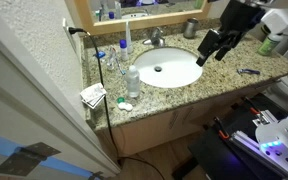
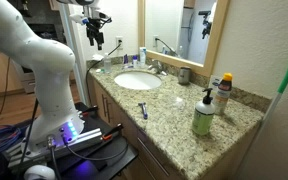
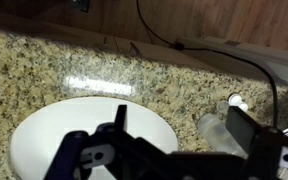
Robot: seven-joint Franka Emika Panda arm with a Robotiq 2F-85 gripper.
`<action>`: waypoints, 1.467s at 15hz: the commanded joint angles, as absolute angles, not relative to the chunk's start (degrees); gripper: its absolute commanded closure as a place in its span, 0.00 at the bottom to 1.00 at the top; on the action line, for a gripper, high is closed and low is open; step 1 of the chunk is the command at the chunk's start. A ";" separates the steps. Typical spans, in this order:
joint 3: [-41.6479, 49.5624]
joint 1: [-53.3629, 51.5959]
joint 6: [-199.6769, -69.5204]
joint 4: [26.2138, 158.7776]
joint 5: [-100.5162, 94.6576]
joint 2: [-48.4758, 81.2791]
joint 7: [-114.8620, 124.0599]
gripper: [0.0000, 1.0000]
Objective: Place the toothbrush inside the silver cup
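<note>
In an exterior view from above, the dark pincer (image 1: 206, 56) hangs over the speckled granite surface (image 1: 224, 75), just beside the rim of the white basin (image 1: 169, 68); the silver cup (image 1: 191, 28) stands upright at the back, beside the faucet (image 1: 156, 40) and close under the mirror; a slim blue thing, seemingly the toothbrush (image 1: 247, 71), lies flat near the front edge, well apart from the cup; a clear bottle (image 1: 132, 82) stands on the other side of the basin.

In an exterior view along the surface, the pincer (image 2: 94, 40) is held high on the white arm (image 2: 44, 70); the cup (image 2: 185, 75) sits against the mirror's frame past the faucet; the toothbrush (image 2: 142, 110) lies by the front edge; a green bottle (image 2: 203, 115) stands nearer me.

In the wrist view, the pincer (image 3: 179, 120) is spread wide with nothing between its fingers (image 3: 119, 118); the basin (image 3: 54, 130) and the clear bottle (image 3: 216, 126) show below it.
</note>
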State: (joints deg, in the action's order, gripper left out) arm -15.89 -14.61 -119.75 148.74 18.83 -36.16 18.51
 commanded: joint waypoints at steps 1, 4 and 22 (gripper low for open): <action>-15.94 -14.50 -119.59 148.64 18.85 -36.18 18.46 0.00; -15.94 -14.50 -119.59 148.64 18.85 -36.18 18.46 0.00; -23.18 -12.33 -141.25 142.96 8.30 -18.81 32.92 0.00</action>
